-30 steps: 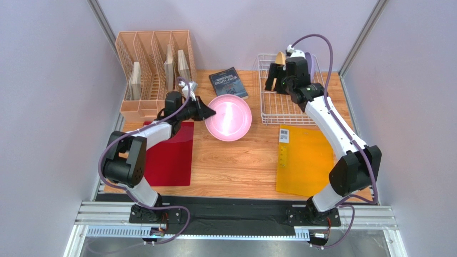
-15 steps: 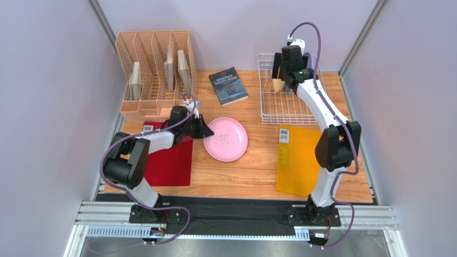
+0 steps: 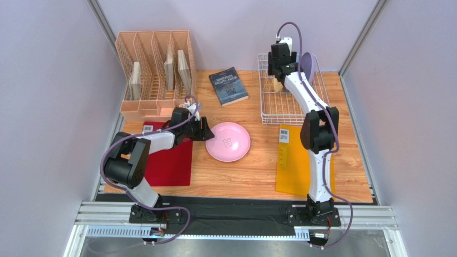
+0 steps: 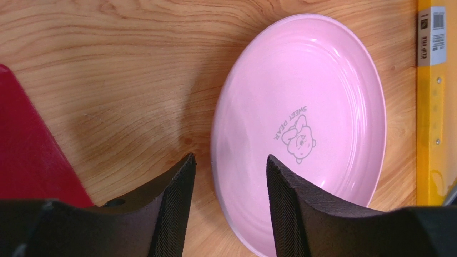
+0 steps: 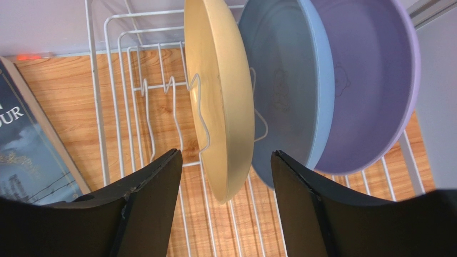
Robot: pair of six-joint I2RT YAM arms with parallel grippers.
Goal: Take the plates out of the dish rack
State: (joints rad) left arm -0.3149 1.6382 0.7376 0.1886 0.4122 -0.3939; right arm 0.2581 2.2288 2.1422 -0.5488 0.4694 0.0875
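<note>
The pink plate (image 3: 228,142) lies flat on the wooden table, also in the left wrist view (image 4: 306,128). My left gripper (image 3: 206,131) (image 4: 230,158) is open at the plate's left rim, which sits between the jaws. The white wire dish rack (image 3: 268,107) (image 5: 123,107) holds three upright plates: cream-tan (image 5: 220,91), light blue (image 5: 284,91) and lavender (image 5: 365,80) (image 3: 308,65). My right gripper (image 3: 278,75) (image 5: 225,153) is open above the rack, with the cream-tan plate's edge between its jaws and a gap on each side.
A peach slotted file organiser (image 3: 155,69) stands at the back left. A dark book (image 3: 228,84) lies between it and the rack. A red mat (image 3: 171,158) lies under my left arm. A yellow-orange clip file (image 3: 303,160) lies in front of the rack.
My left gripper lowered the tilted pink plate flat onto the table and let go of it. My right gripper moved back over the rack and now straddles the cream-tan plate.
</note>
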